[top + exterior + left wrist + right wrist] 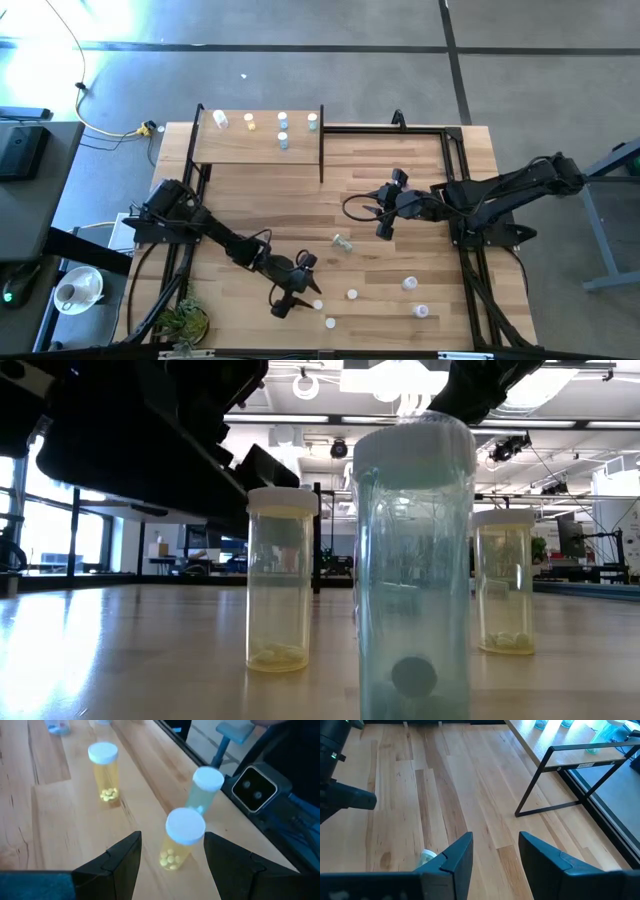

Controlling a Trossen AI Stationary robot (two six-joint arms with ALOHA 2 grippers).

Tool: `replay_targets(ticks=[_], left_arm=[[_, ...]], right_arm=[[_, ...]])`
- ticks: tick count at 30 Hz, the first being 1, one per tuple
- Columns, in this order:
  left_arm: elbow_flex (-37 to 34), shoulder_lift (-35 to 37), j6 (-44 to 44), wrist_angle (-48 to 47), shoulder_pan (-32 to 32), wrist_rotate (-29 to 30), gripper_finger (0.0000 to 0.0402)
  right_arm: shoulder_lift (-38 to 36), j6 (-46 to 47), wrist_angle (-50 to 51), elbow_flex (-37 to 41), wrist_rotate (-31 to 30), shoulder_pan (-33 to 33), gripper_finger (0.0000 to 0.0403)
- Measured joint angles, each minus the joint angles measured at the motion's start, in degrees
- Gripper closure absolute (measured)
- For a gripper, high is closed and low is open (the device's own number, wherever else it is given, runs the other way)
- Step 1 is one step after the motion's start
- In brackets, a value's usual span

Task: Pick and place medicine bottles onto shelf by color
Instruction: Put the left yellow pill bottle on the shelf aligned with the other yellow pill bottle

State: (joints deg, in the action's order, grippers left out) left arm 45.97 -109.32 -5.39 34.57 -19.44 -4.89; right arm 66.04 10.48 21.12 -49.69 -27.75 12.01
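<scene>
Your left end effector (300, 285) hovers at about 6 o'clock on the counter (382, 170), fingers apart with nothing between them; in its wrist view a yellow bottle (182, 840) with a white cap stands upright just ahead of the open fingers (122, 857), a pale blue-green bottle (204, 790) close behind it and a second yellow bottle (105, 772) farther off. Your right end effector (383, 208) sits near the counter's centre, pointing toward 9 o'clock, fingers also parted and empty. A tipped bottle (342, 241) lies on the counter just toward 7 o'clock from it. More upright bottles stand around 5 o'clock, among them one (409, 284) with a white cap. The shelf (240, 148) occupies the 11 o'clock corner, and you can see several bottles already on it, including a light blue one (283, 141) and a yellow one (250, 121).
</scene>
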Motion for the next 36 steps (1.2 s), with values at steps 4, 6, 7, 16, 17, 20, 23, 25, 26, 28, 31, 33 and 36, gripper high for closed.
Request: replay_targets(ticks=[4,6,7,16,17,20,23,25,26,28,31,33,36], left_arm=[[0.0,-0.3,0.0,0.0,0.0,0.2,0.0197],[0.0,-0.3,0.0,0.1,0.0,0.2,0.0197],[0.0,-0.3,-0.1,0.1,0.0,0.2,0.0197],[1.8,-0.3,-0.4,-2.0,-1.4,0.8,0.0197],[2.0,-0.3,-0.4,-2.3,-1.4,0.8,0.0197],[2.3,-0.3,-0.5,-2.7,-1.4,1.1,0.0197],[2.3,-0.3,-0.4,-2.2,-1.1,1.2,0.0197],[2.3,-0.3,-0.4,-1.9,-0.9,1.3,0.0197],[2.3,-0.3,-0.4,-1.8,-0.9,1.2,0.0197],[2.3,-0.3,-0.5,-1.8,-0.9,1.1,0.0197],[2.5,-0.7,-0.5,-1.4,-0.9,1.1,0.0197],[3.2,-1.7,-0.7,-1.8,-1.2,1.1,0.0197],[5.6,-4.2,-1.1,-2.5,-1.3,0.8,0.0197]], right_arm=[[0.0,0.0,0.0,0.0,0.0,0.0,0.0252],[0.0,0.0,0.0,0.0,0.0,0.0,0.0252],[0.0,0.0,0.0,0.0,0.0,0.0,0.0252],[0.0,0.0,0.0,0.0,0.0,0.0,0.0252],[0.0,0.0,0.0,0.0,0.0,0.0,0.0252],[0.0,0.0,0.0,0.0,0.0,0.0,0.0252],[0.0,0.0,0.0,0.0,0.0,0.0,0.0252],[0.0,0.0,0.0,0.0,0.0,0.0,0.0252],[0.0,0.0,0.0,0.0,0.0,0.0,0.0252],[0.0,0.0,0.0,0.0,0.0,0.0,0.0252],[0.0,0.0,0.0,0.0,0.0,0.0,0.0252],[0.0,0.0,0.0,0.0,0.0,0.0,0.0252],[0.0,0.0,0.0,0.0,0.0,0.0,0.0252]])
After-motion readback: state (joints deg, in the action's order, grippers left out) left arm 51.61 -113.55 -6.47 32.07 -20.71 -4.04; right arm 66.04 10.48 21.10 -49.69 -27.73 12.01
